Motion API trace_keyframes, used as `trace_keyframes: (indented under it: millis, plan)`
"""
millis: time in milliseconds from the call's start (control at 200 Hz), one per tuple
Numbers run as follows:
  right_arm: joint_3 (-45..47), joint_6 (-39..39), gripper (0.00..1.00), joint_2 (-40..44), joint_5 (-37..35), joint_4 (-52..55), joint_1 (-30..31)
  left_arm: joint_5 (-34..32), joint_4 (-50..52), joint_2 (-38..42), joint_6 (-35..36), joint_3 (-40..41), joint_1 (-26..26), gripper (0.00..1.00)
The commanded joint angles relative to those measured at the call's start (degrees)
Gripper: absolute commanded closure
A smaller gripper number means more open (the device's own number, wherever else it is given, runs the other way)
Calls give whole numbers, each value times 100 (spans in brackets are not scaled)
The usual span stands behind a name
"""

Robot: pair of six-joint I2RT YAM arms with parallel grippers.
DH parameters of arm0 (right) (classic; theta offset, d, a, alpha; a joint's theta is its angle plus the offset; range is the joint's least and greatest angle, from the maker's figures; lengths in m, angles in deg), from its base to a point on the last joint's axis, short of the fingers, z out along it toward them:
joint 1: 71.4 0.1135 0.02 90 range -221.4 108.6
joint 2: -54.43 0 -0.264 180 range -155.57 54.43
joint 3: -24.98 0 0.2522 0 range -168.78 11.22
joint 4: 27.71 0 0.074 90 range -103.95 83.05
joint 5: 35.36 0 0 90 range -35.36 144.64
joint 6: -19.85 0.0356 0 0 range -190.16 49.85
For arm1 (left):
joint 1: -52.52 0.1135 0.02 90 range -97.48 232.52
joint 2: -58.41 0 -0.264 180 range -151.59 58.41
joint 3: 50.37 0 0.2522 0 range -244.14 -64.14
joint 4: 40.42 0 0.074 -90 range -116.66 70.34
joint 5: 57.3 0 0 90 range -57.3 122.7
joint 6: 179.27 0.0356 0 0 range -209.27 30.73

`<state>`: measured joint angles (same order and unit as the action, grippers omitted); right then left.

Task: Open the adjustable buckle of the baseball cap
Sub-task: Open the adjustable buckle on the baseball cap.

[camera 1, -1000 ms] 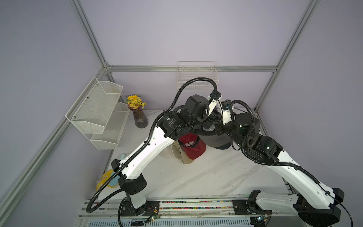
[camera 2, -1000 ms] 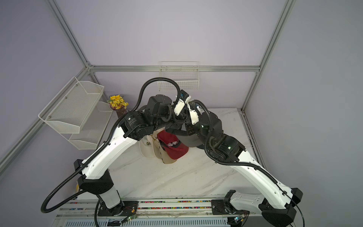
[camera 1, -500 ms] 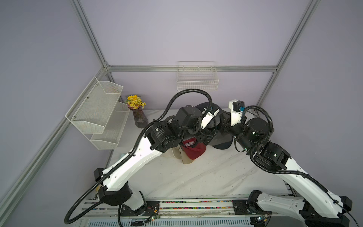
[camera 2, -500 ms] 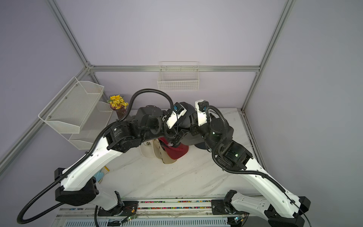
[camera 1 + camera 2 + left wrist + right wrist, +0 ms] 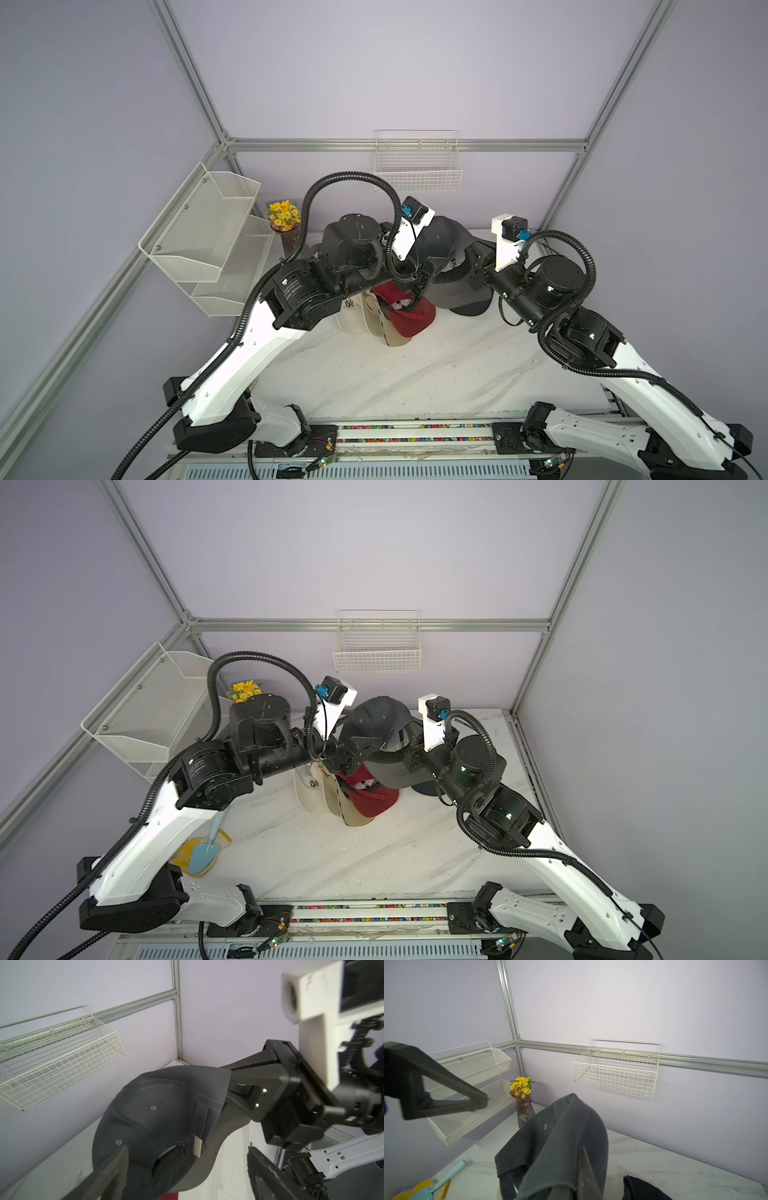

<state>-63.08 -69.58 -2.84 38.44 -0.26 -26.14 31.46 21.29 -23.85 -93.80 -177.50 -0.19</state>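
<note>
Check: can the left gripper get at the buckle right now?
Probably yes. The left gripper is open, and the buckle faces it between its fingers with nothing in front. The right gripper pinches the cap away from the buckle.

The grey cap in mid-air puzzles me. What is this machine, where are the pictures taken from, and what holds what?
It is a robot with two arms, each ending in a gripper. Two pictures look down from overhead; two come from cameras on the wrists. The right gripper is shut on the grey cap, holding it above the table. The left gripper stands open by the cap's metal buckle. On the table are a red cap, a cream cap and a vase of flowers.
</note>
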Motion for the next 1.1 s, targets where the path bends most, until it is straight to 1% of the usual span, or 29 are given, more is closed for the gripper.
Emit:
trace_keyframes:
  millis: [0, 60, 110, 300, 430, 535, 620, 685, 790, 950, 1095]
  plan:
    - [38, 122, 100, 94, 345, -333, -21, 508, -73, -341, -332, -239, 98, 20]
    - [42, 148, 100, 97, 456, -361, -19, 548, -87, -396, -414, -304, 173, 24]
    - [51, 164, 100, 95, 531, -388, -20, 712, -116, -418, -454, -342, 252, 26]
    - [142, 237, 100, 108, 719, -467, -14, 899, -233, -406, -478, -398, 348, 29]
    - [186, 204, 100, 128, 625, -472, -18, 1126, -243, -317, -467, -359, 408, 29]
    - [176, 149, 100, 150, 553, -472, -17, 1499, -340, -92, -478, -201, 513, 31]
    - [152, 134, 100, 155, 523, -461, -17, 1806, -310, 19, -494, -147, 577, 29]
    - [143, 137, 100, 157, 531, -467, -21, 1946, -298, 82, -488, -104, 615, 29]
    - [151, 184, 100, 151, 570, -461, -17, 2028, -318, 82, -496, -102, 664, 29]
    - [146, 207, 100, 186, 607, -468, -20, 2210, -318, -102, -499, -234, 722, 34]
    - [102, 200, 100, 197, 634, -466, -17, 2249, -315, -224, -482, -259, 743, 37]
